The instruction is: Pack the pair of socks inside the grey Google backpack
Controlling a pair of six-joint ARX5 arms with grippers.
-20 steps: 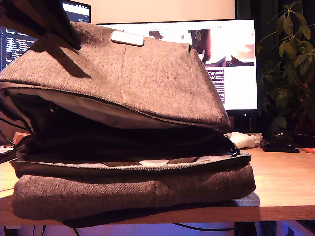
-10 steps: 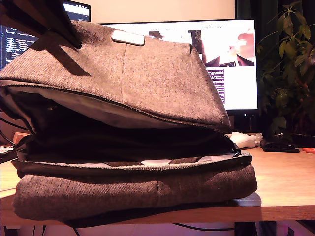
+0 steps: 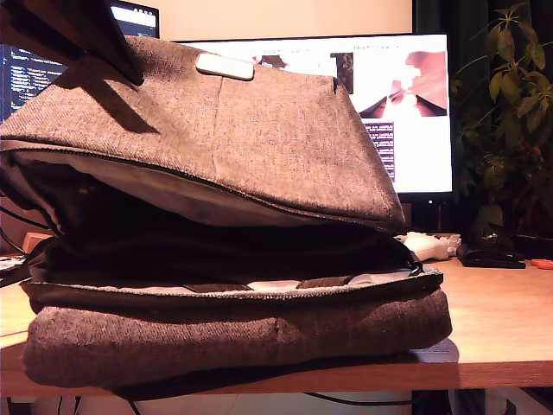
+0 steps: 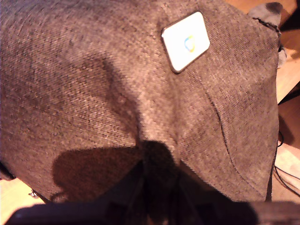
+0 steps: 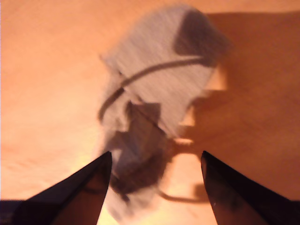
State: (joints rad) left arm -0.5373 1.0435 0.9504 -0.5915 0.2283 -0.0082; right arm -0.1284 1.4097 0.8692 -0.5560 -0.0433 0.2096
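Background: a bright monitor (image 3: 406,112) is seen behind the backpack at the upper right of the exterior view, a second dark screen (image 3: 130,17) at the upper left, and a leafy plant (image 3: 510,130) at the right edge.
Desk: a wooden desk (image 3: 501,320) carries the things; its bare top is seen at the lower right of the exterior view.
Backpack: the grey backpack (image 3: 233,259) is laid flat on the desk and fills most of the exterior view. Its upper flap is raised at the left of that view, so the zip mouth gapes and dark lining is shown inside. A small pale patch (image 4: 186,41) is sewn on the flap.
First tool: the first tool (image 4: 152,187) is seen at the raised flap, where the cloth is bunched into a fold at its tip; it is closed on the backpack cloth. The dark arm at the upper left corner of the exterior view is met at that same flap.
Second tool: the second tool (image 5: 154,187) is held spread wide, with nothing between its fingers.
Socks: the socks (image 5: 154,98) are seen, blurred, in the second wrist view, lying crumpled on the bare wood just beyond the spread fingers, outside the backpack. Whether they are touched by the fingers cannot be told.
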